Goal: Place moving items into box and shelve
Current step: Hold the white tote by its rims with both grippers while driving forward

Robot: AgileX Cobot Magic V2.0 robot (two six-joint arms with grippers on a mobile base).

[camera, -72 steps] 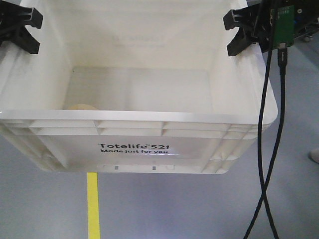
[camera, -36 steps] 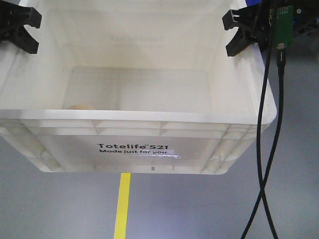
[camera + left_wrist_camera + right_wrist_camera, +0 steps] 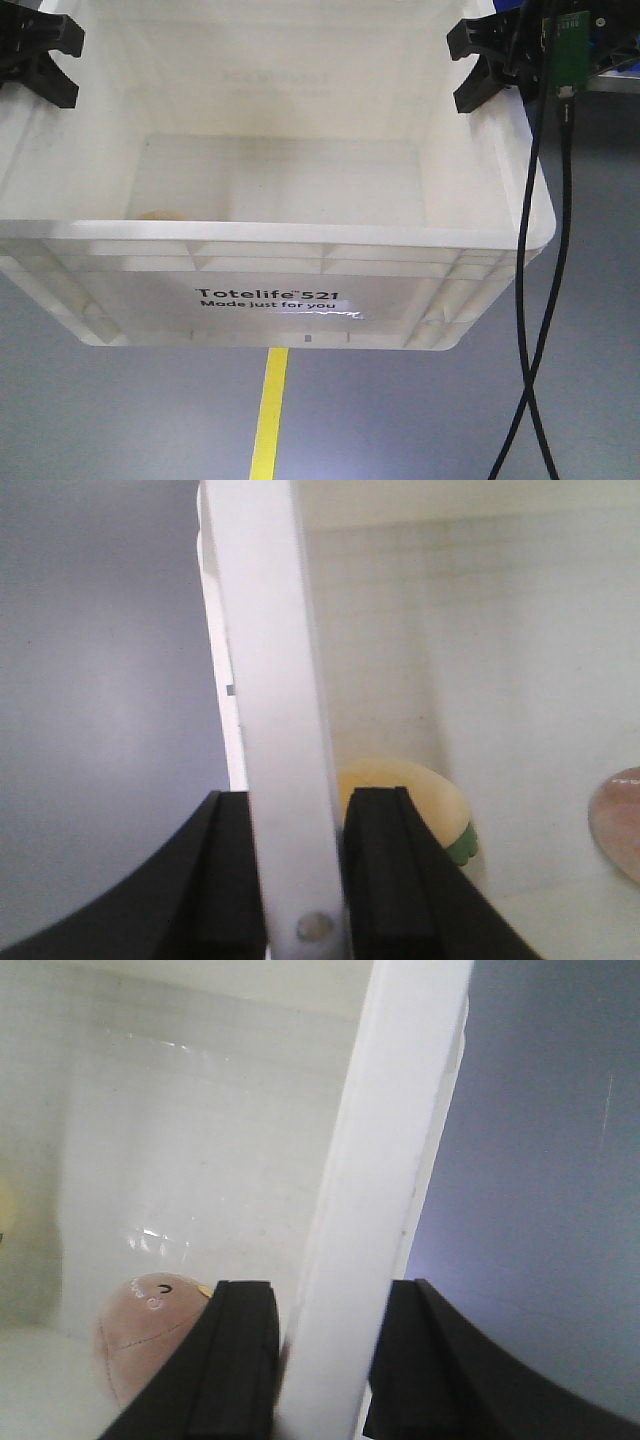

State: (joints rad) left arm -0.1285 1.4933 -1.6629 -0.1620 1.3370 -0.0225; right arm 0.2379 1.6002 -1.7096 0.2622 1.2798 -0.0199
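Box (image 3: 300, 250) is held off the floor (image 3: 100, 420), opposite side walls pinched by the left gripper (image 3: 300, 810) and right gripper (image 3: 325, 1305), with the cream fruit (image 3: 410, 795) and reddish-brown fruit (image 3: 145, 1340) seen resting inside.

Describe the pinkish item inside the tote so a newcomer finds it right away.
Start at the big white tote printed "Totelife 521". Look low inside it, next to the wall the right gripper clamps: a rounded fruit lies there. It is dull pinkish-brown, whereas the cream-yellow fruit by the opposite wall has a green bit.
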